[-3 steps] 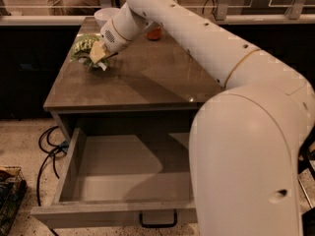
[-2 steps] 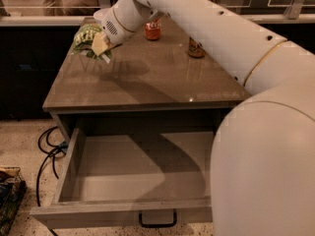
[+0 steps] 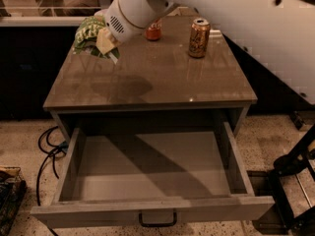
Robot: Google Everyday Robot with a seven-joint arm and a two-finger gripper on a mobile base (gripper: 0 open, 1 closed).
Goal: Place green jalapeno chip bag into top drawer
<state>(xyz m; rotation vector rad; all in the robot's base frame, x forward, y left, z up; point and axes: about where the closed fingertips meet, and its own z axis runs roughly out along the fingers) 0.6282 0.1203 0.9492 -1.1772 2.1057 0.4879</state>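
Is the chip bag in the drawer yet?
No, the gripper holds the green jalapeno chip bag above the table at its far left corner, outside the top drawer.

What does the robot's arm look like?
The arm is glossy white, thick and rounded. Its wrist has a tan ring and small dark vent holes. The gripper, at the green jalapeno chip bag over the back-left corner of the cabinet top, has cream jaws.

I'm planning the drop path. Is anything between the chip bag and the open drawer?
Nothing visible. The pincer holds the chip bag above the table's far corner; the drawer below is open, and the gold can and orange can stand aside at the back.
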